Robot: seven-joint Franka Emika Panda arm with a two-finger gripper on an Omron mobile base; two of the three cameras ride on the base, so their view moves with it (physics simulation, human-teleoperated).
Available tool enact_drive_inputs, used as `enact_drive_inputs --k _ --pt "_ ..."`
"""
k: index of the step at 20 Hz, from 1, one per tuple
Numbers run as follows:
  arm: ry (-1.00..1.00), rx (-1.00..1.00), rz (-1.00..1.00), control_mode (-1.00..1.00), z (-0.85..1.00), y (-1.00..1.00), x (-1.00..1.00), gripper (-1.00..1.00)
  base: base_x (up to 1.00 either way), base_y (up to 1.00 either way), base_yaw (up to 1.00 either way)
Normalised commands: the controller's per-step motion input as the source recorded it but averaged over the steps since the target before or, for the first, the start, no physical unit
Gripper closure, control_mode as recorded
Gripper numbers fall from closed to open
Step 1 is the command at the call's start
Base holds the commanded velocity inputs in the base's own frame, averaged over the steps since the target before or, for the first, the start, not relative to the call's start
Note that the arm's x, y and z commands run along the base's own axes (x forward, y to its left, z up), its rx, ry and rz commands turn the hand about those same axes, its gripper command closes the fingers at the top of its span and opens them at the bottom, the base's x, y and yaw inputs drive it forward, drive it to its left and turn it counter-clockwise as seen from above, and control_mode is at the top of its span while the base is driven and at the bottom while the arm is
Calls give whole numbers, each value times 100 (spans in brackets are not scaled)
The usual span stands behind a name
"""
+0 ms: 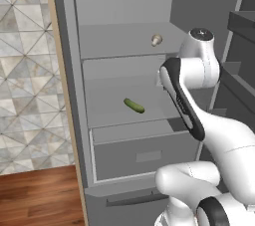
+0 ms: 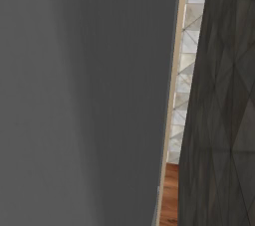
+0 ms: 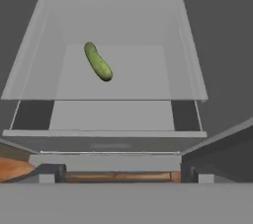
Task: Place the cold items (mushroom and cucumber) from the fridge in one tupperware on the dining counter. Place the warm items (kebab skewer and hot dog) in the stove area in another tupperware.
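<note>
From the hand view the gripper (image 3: 122,172) has its fingers spread apart and empty, looking into the open fridge (image 1: 74,120) at the cucumber (image 3: 98,61) lying alone on a shelf — while the left base view adds the mushroom (image 1: 156,39) one shelf higher, farther back, the arm's wrist beside it.

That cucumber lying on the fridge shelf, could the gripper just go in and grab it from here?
Probably yes. The fridge stands open, the cucumber lies alone on its shelf, and the open gripper faces it with nothing between them.
</note>
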Motion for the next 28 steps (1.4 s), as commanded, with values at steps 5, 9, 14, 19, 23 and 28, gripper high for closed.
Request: enact_drive_inputs --k 5,9,14,19,23,28 --pt "-10 -4 -34 -100 57 1 0 -100 0 0 0" --pt "-16 0 -31 -100 78 3 1 -100 0 0 0" --pt "-15 1 -4 -100 57 -13 2 -100 0 0 0" --pt "-21 0 11 -100 45 0 42 -100 0 0 0" --pt "-21 0 7 -100 26 0 57 -100 0 0 0" --pt "11 0 -6 -100 14 0 66 -100 0 0 0"
